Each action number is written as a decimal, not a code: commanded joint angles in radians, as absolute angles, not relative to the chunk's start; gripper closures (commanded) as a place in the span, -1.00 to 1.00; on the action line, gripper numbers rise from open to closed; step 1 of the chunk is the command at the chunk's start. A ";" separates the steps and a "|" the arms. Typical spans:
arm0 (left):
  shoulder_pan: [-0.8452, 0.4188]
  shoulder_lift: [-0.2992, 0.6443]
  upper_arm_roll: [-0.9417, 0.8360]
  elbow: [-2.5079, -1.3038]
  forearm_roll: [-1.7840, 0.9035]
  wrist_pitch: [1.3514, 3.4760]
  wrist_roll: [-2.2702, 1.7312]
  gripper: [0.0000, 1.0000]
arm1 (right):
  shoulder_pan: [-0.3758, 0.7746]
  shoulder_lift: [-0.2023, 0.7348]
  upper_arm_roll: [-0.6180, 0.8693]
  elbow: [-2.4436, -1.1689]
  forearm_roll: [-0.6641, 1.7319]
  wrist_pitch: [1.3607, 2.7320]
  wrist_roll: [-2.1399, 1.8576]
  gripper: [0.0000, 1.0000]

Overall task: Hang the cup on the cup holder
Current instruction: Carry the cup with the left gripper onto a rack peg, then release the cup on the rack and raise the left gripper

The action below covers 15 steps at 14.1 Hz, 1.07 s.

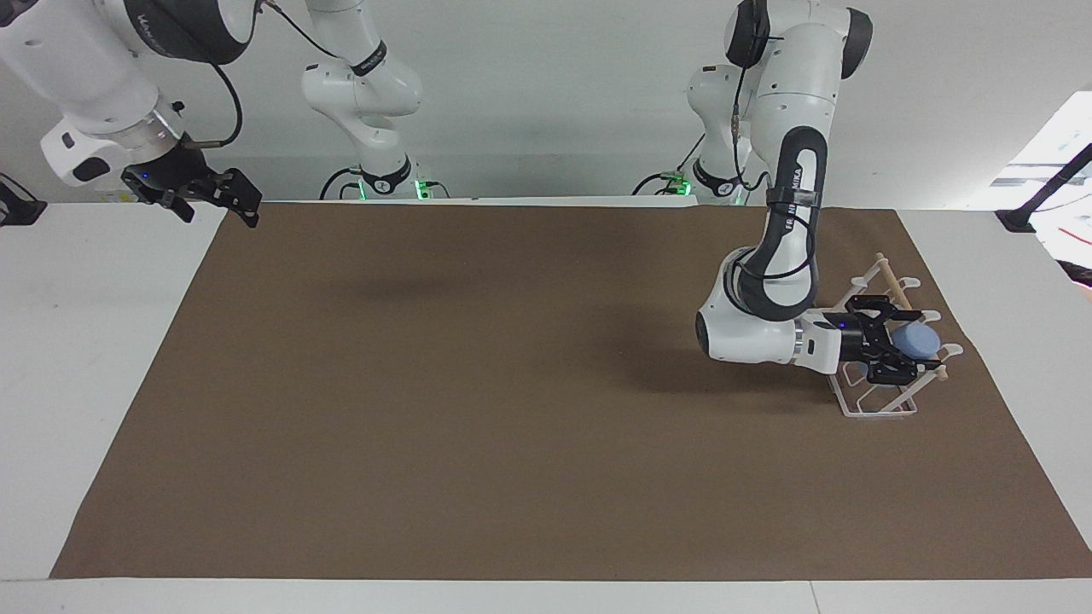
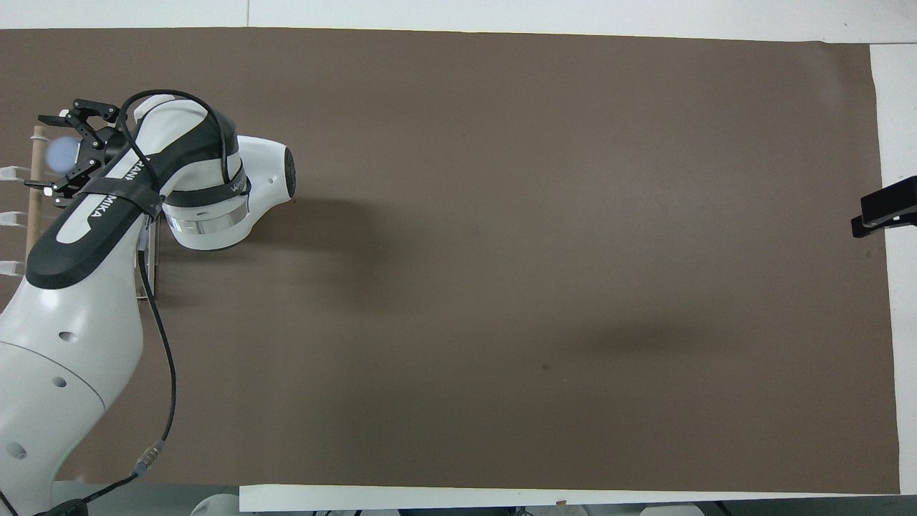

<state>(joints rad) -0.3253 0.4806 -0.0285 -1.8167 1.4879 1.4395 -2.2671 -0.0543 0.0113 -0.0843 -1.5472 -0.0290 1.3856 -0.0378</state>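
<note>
The light blue cup (image 1: 921, 341) sits tilted on a prong of the white wire cup holder (image 1: 879, 408) at the left arm's end of the mat, its base pointing up; it also shows in the overhead view (image 2: 61, 154). My left gripper (image 1: 900, 343) reaches in level over the holder, fingers spread on either side of the cup and apart from it; it also shows in the overhead view (image 2: 75, 152). The holder's wooden dowel (image 2: 32, 208) and white prong tips (image 2: 11, 216) show beside the arm. My right gripper (image 1: 213, 205) is open and empty, raised over the middle of the mat's side edge.
A brown mat (image 1: 512, 384) covers most of the white table (image 1: 85, 341). The left arm's forearm (image 2: 93, 215) covers much of the holder from above. Only part of the right gripper (image 2: 885, 210) shows in the overhead view, at the mat's edge.
</note>
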 commanded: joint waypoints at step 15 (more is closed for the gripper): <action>-0.238 0.206 -0.040 -1.545 0.955 1.646 -1.449 -0.99 | -0.057 -0.009 -0.081 -1.569 -0.041 1.384 -0.057 -0.99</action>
<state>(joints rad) -0.2725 0.2635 -0.0408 -1.5387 1.0339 1.6156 -1.5887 -0.0547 0.0106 -0.0843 -1.5472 -0.0290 1.3854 -0.0379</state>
